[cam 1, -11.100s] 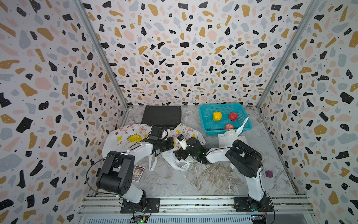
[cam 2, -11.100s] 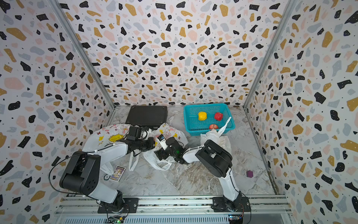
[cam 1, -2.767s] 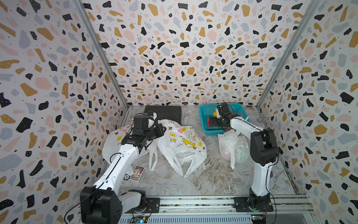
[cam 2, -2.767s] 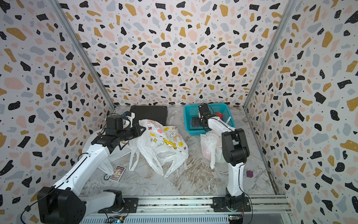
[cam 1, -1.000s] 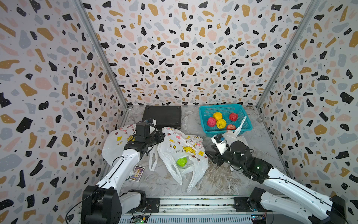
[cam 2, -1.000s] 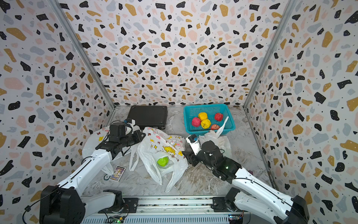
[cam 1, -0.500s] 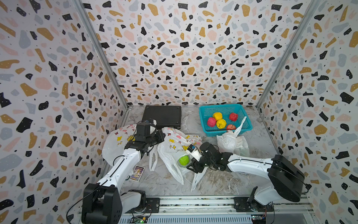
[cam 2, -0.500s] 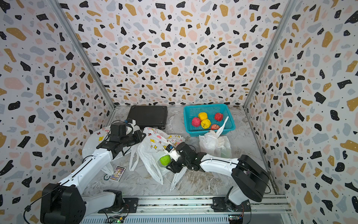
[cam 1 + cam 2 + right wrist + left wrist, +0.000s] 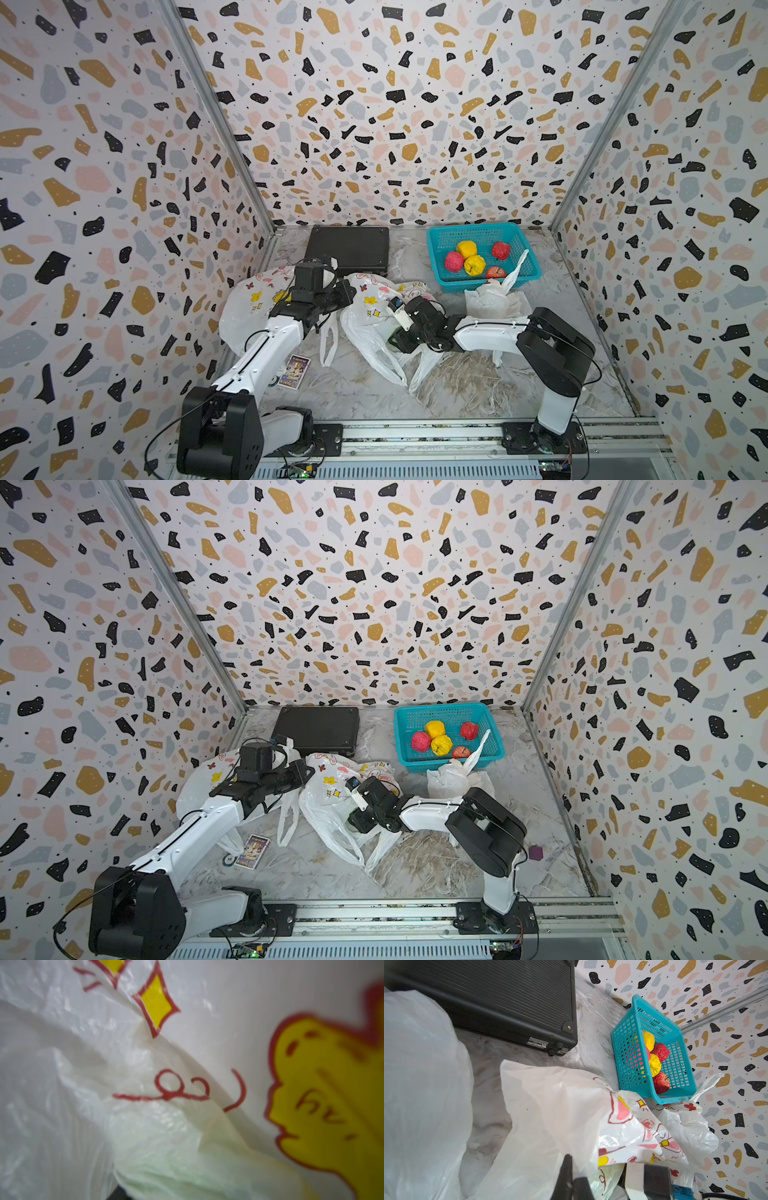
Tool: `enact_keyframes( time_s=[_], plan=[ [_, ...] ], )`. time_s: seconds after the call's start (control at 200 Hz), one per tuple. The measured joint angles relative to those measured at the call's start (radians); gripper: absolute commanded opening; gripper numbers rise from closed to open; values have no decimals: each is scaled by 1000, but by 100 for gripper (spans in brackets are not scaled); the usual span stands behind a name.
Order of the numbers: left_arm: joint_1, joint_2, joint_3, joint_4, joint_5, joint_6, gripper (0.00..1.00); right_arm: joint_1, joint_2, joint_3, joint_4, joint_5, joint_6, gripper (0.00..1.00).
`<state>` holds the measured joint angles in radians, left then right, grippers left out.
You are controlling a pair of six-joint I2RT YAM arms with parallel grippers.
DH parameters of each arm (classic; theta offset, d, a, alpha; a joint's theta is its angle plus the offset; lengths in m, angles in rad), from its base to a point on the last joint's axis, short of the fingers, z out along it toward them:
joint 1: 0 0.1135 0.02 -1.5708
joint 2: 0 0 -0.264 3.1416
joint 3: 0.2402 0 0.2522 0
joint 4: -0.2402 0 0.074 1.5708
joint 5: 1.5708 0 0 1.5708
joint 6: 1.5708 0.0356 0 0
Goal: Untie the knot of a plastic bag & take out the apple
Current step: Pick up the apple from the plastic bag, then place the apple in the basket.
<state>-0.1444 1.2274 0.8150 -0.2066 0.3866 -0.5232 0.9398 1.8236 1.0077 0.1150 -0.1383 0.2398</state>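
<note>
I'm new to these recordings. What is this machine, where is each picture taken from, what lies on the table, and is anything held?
Two robot arms stand on a front rail. Both top views look down on everything; each wrist view rides an arm. On the table lie a black case, a blue basket of red and yellow fruit, and three printed white bags. The left gripper pinches the middle bag's edge. The right gripper is buried in that bag's folds; its jaws are hidden. Something pale green, likely the apple, shows through the plastic.
</note>
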Motion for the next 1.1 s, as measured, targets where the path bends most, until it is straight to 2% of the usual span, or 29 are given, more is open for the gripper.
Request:
enact_keyframes(
  time_s=[0.085, 0.195, 0.3, 0.365, 0.415, 0.476, 0.561, 0.621, 0.676, 0.696, 0.796, 0.831, 0.966, 1.056, 1.096],
  plan=[
    [8, 0, 18, -47, -57, 21, 0, 0, -51, -31, -12, -5, -5, 24],
    [56, 0, 51, -102, -163, 40, 0, 0, -239, -124, -50, -34, -30, 29],
    [101, 10, 72, -130, -255, 44, 0, -1, -403, -148, -69, -119, -76, 27],
    [108, 26, 84, -138, -297, 46, 0, -5, -454, -130, -73, -168, -99, 21],
    [109, 37, 85, -139, -325, 49, 0, -11, -469, -107, -78, -186, -106, 22],
    [117, 42, 85, -154, -357, 51, 0, -35, -476, -75, -91, -164, -98, 19],
    [158, 33, 85, -174, -389, 51, 0, -134, -469, -19, -119, -68, -62, 28],
    [199, 14, 85, -182, -404, 48, 14, -245, -438, 50, -161, 10, -29, 36],
    [233, -16, 85, -189, -418, 47, 45, -337, -369, 142, -203, 80, -8, 52],
    [242, -28, 85, -189, -423, 43, 53, -367, -338, 184, -221, 101, 1, 57],
    [258, -60, 116, -217, -421, 43, 76, -487, -166, 380, -313, 181, 22, 82],
    [258, -55, 142, -230, -411, 45, 83, -515, -116, 431, -351, 194, 28, 99],
    [257, -21, 251, -273, -384, 65, 90, -562, -33, 507, -514, 236, 35, 100],
    [257, -27, 277, -294, -383, 69, 93, -559, -108, 431, -568, 246, 37, 100],
    [257, -34, 280, -303, -378, 70, 99, -556, -176, 366, -581, 253, 41, 100]
  ],
)
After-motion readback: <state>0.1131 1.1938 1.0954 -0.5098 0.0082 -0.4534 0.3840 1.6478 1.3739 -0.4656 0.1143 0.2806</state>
